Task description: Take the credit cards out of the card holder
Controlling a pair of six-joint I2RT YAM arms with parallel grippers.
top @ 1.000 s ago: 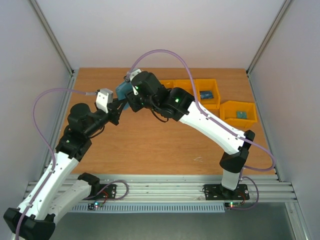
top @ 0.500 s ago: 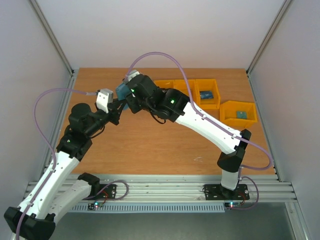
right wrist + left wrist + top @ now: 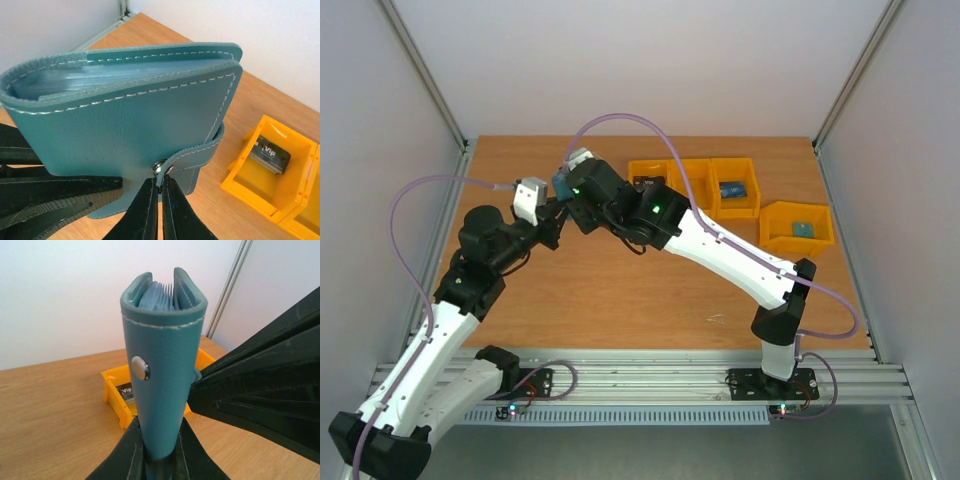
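Held upright well above the table, the teal card holder (image 3: 162, 375) gapes upward. Left gripper (image 3: 160, 460) clamps its base, right gripper (image 3: 160, 192) its strap (image 3: 207, 145).

Wooden desk (image 3: 620, 290), orange-brown, seen from above. Directly on it: three yellow bins (image 3: 692, 178) in a touching row, near the right pincer (image 3: 564, 186) on its right side; a fourth bin (image 3: 797, 225) farther right, apart from the row.
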